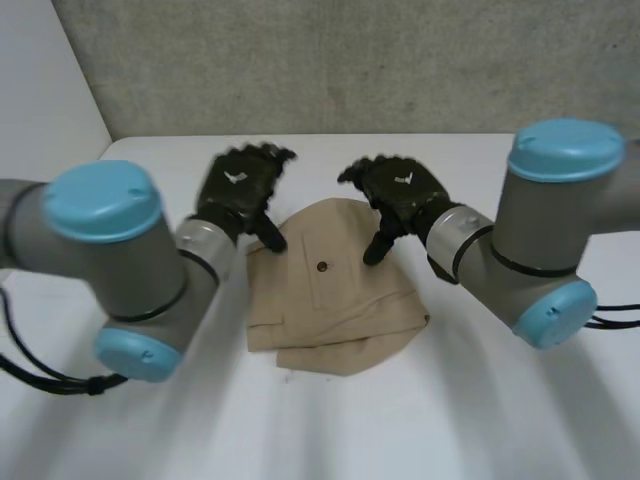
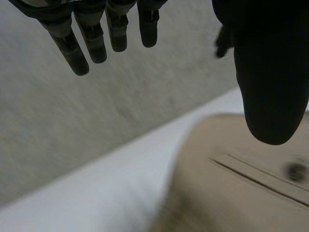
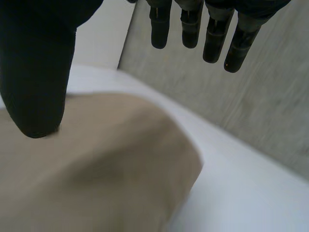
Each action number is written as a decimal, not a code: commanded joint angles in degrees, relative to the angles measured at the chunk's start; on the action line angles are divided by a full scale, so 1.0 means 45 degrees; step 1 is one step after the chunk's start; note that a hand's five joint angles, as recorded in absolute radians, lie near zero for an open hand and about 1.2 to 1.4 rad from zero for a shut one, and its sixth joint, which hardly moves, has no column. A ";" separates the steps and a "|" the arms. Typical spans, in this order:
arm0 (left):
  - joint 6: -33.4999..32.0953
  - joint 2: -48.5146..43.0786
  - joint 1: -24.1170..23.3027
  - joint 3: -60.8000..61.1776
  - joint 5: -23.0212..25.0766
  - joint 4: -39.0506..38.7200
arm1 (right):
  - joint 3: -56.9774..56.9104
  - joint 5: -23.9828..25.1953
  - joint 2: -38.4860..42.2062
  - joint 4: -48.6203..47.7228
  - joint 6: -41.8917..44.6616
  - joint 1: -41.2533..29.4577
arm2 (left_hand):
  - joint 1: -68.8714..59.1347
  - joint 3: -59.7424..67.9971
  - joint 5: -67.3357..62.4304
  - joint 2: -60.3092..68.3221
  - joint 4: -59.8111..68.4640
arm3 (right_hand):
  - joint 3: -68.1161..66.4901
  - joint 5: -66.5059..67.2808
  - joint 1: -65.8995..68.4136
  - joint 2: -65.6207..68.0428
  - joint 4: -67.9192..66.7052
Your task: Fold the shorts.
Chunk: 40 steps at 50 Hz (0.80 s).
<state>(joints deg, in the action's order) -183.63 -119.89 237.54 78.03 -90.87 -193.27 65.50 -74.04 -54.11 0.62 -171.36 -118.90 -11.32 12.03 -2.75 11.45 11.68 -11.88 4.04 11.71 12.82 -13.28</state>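
Observation:
The tan shorts (image 1: 330,295) lie folded into a compact bundle on the white table (image 1: 480,400), a dark button on a pocket flap facing up. My left hand (image 1: 240,190) hovers above the bundle's far left corner, fingers straight and apart from the thumb, holding nothing. My right hand (image 1: 400,195) hovers over the far right part, also open with its thumb pointing down toward the cloth. In the left wrist view only the thumb is over the shorts (image 2: 231,183), the fingers showing against the grey wall. Beneath the spread fingers (image 3: 193,29) in the right wrist view lies the shorts' rounded edge (image 3: 96,169).
A grey wall (image 1: 350,60) runs along the table's far edge. Bare table surface lies in front of the shorts and to both sides, under the two arms.

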 commanded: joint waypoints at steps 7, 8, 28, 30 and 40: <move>0.1491 -0.2185 -0.0325 -0.1617 -0.1348 0.2538 | -0.2700 0.0185 0.2765 0.2712 0.0268 -0.0023 | 0.0283 -0.0442 0.0601 -0.0313 -0.0364 | 0.0419 -0.0898 -0.0380 -0.0626 0.0729; 0.1471 -0.2263 -0.0345 -0.1617 -0.1465 0.2596 | -0.2856 0.0068 0.2999 0.2965 0.0345 -0.0004 | 0.0283 -0.0442 0.0601 -0.0313 -0.0364 | 0.0419 -0.0898 -0.0380 -0.0626 0.0729; -0.0463 -0.3630 -0.0677 -0.2320 -0.1349 0.2811 | -0.2213 -0.2453 0.3197 0.3045 0.2651 0.0426 | 0.0283 -0.0442 0.0601 -0.0313 -0.0364 | 0.0419 -0.0898 -0.0380 -0.0626 0.0729; -0.0482 -0.3689 -0.0677 -0.2379 -0.1349 0.2811 | -0.2135 -0.2452 0.3158 0.3045 0.2651 0.0446 | 0.0283 -0.0442 0.0601 -0.0313 -0.0364 | 0.0419 -0.0898 -0.0380 -0.0626 0.0729; -0.0463 -0.3475 -0.0638 -0.2652 -0.1310 0.2870 | -0.1744 -0.2413 0.2475 0.2479 0.2554 0.0270 | 0.0294 -0.0452 0.0611 -0.0323 -0.0374 | 0.0419 -0.0898 -0.0380 -0.0626 0.0729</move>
<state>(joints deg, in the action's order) -185.98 -136.68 234.57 66.61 -96.97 -180.62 56.81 -85.12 -40.75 13.26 -159.51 -117.02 -11.32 12.03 -2.61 11.45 11.68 -11.45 3.81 7.86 10.76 -13.28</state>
